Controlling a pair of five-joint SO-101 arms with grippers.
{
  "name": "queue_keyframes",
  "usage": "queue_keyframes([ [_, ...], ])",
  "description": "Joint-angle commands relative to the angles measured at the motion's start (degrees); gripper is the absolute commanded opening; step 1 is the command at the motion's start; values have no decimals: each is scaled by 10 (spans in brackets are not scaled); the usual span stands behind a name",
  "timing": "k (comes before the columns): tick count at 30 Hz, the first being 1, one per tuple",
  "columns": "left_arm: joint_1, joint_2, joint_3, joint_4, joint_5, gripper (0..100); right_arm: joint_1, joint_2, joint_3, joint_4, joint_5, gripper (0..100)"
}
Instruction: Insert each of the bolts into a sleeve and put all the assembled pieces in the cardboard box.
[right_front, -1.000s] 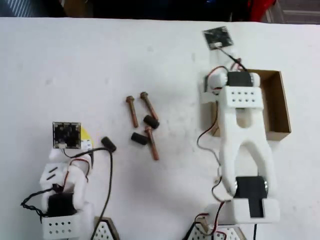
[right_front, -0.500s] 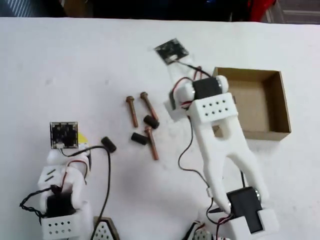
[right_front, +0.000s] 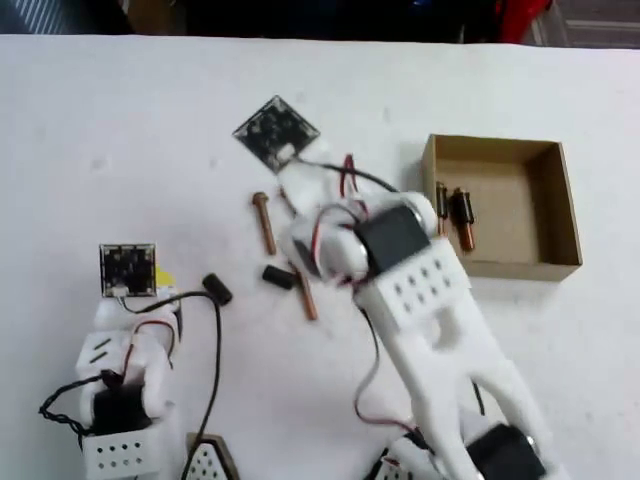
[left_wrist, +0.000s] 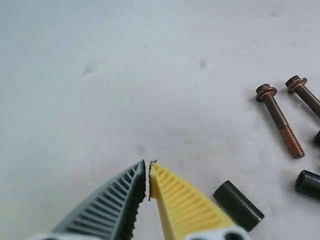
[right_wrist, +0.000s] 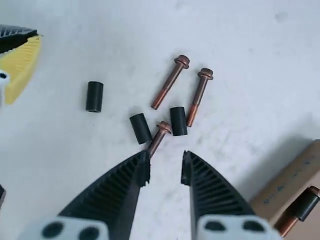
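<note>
Going for a loose bolt
My right end effector (right_wrist: 165, 167) hangs released above a bolt (right_wrist: 156, 140); left end effector (left_wrist: 148, 172) clenched, empty. Next I'd descend, grip.

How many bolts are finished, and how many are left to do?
Two sleeved bolts lie in the cardboard box. Nothing is in hand: the right gripper hangs open over the loose parts. Three bare bolts and three sleeves wait on the table.
</note>
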Motion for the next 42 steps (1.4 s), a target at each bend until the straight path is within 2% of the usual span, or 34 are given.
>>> queue_keyframes([
  [1,-29,-7,-22,-2,-5,54,-28,-71,34,13,4,88],
  [6,-36,-7,-31,2,-5,54,-28,-110,155,-49,9,88],
  [10,-37,-7,-31,2,-5,54,-31,-111,250,-141,86,88],
  [15,-80,-7,-31,3,-5,54,-24,-106,313,-225,98,88],
  [22,-92,-7,-30,3,-5,54,-26,18,263,-230,98,91],
  [28,-92,-7,-29,3,-5,54,-35,119,183,-227,98,145],
  [34,-93,-7,-29,3,-5,54,-66,176,134,-231,98,144],
  [42,-107,-7,-24,-2,-5,54,-69,252,97,-232,105,144],
])
